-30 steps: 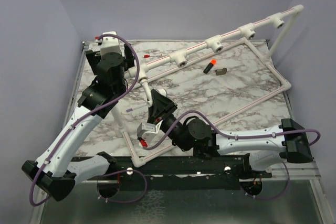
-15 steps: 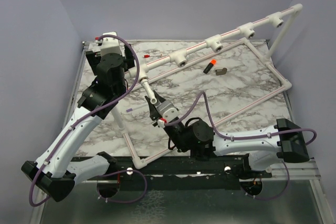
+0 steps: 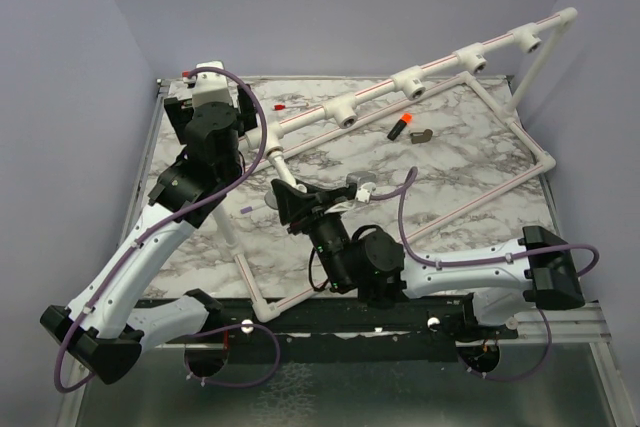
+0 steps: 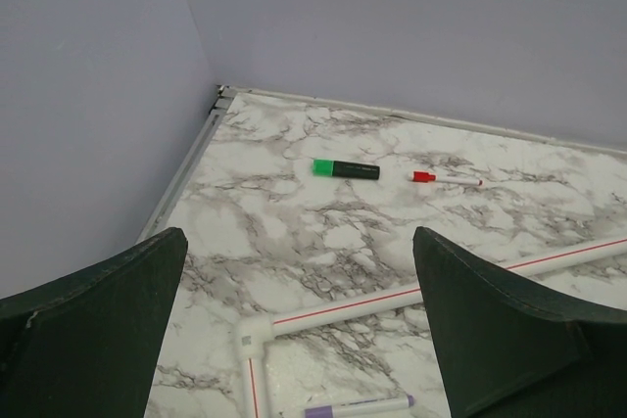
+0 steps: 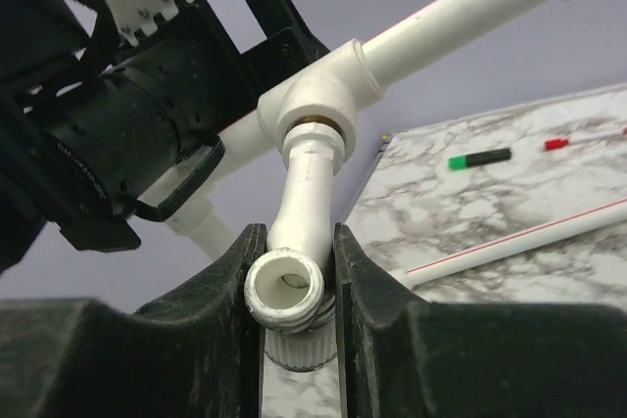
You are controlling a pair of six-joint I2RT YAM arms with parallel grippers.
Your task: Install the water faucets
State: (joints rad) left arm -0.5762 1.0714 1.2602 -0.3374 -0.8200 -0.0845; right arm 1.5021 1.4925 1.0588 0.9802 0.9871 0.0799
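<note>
While the right gripper is clamping a pale curved faucet with a round open mouth, its stem is sitting in a white plastic tee socket. Farther off, the left gripper is gaping wide over the marble-patterned table, where a small grey metal tap is lying.
</note>
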